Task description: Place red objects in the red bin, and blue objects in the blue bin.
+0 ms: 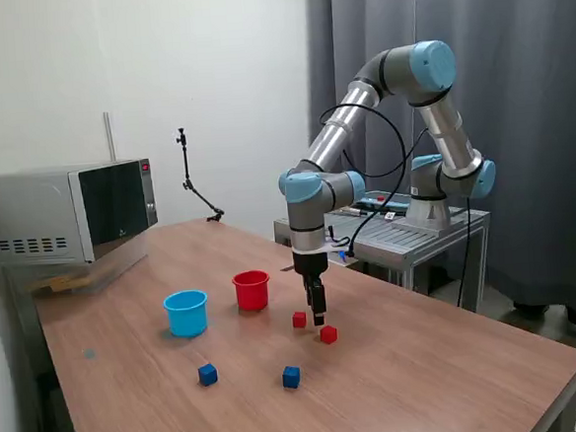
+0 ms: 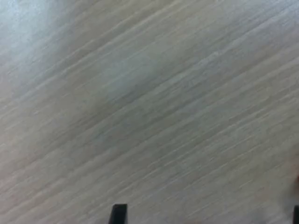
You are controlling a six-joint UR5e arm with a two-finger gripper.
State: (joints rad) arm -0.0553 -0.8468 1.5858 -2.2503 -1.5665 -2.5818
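Two small red objects lie on the wooden table, one (image 1: 298,319) just to the exterior view's left of my gripper (image 1: 318,319) and one (image 1: 328,335) just below it toward the front. Two dark blue objects (image 1: 208,374) (image 1: 291,376) sit nearer the front edge. The red bin (image 1: 252,290) and the light blue bin (image 1: 186,313) stand upright behind them, the blue one further left. My gripper hangs low over the table between the red cubes. In the wrist view its fingertips (image 2: 118,214) stand far apart, and my gripper (image 2: 208,218) is open over bare wood.
A microwave (image 1: 70,213) stands at the table's far left corner. A small camera stand (image 1: 195,188) rises at the back edge. The arm's metal base table (image 1: 418,232) is behind on the exterior view's right. The table edge (image 1: 566,379) runs along the right.
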